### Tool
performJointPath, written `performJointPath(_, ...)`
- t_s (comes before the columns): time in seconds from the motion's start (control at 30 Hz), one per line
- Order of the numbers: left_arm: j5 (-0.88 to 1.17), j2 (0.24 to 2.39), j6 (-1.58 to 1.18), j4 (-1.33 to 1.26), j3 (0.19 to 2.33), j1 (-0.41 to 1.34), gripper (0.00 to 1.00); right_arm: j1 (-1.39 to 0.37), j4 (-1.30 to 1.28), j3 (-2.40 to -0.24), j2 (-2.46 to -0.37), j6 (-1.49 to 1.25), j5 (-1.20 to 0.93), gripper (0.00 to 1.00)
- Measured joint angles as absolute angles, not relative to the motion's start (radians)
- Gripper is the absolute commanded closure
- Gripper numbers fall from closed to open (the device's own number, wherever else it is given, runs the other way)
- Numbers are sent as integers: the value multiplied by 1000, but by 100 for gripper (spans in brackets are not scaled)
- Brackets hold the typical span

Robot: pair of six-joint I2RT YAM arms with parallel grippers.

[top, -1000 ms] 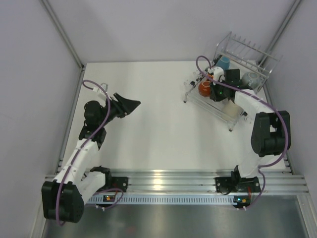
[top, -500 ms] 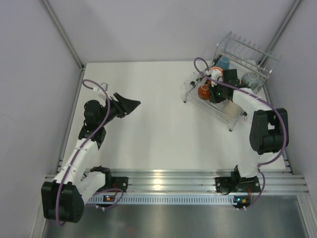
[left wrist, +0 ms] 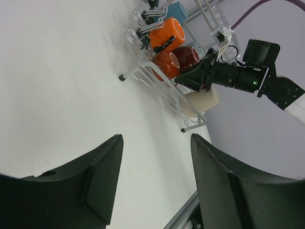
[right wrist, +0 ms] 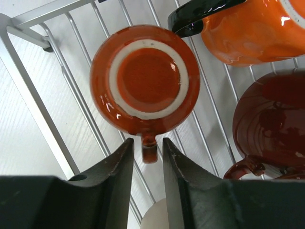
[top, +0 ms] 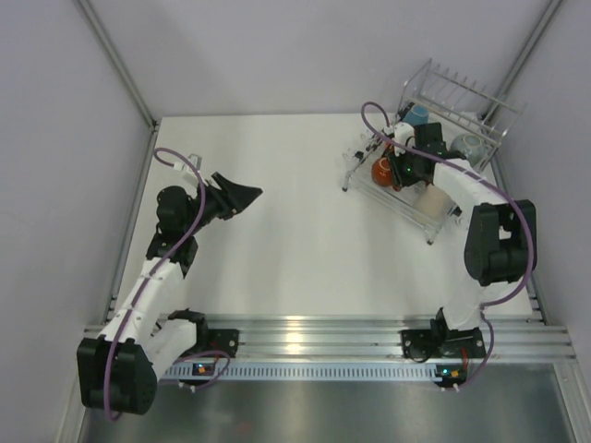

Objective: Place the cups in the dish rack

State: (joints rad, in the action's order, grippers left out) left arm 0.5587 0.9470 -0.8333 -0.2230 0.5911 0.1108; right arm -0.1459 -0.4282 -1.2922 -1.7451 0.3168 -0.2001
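Your right end effector (right wrist: 147, 144) is slightly parted, straddling the handle of the orange cup (right wrist: 145, 78) without pinching it. The cup sits bottom-up in the dish rack (top: 459, 95). Left end effector (left wrist: 156, 141) is open and empty above the surface (left wrist: 71, 71).

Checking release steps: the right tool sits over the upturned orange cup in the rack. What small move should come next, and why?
Probably lift the right tool straight up and away. The orange cup already rests upside down on the dish rack, and its handle sits between slightly parted jaws with gaps either side.
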Motion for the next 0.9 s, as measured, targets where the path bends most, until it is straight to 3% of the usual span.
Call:
performJointPath(0.53,555,936,-814,-189,603,111,34,-163,-550,-1346,-1625,259,-167,59)
performJointPath(0.63,549,925,-799,-159,629,111,31,-164,-556,-1391,-1542,210,-189,48)
performJointPath(0.67,548,921,-792,-147,641,111,30,-164,-553,-1397,-1508,189,-198,37)
performJointPath(0.73,543,913,-772,-115,673,111,18,-170,-542,-1397,-1429,134,-225,17)
performJointPath(0.77,540,907,-758,-96,695,111,12,-175,-535,-1395,-1398,110,-237,1)
performJointPath(0.8,535,904,-748,-74,715,111,2,-183,-513,-1389,-1357,77,-252,1)
performJointPath(0.9,516,896,-685,27,814,111,2,-207,-437,-1344,-1248,-13,-313,1)
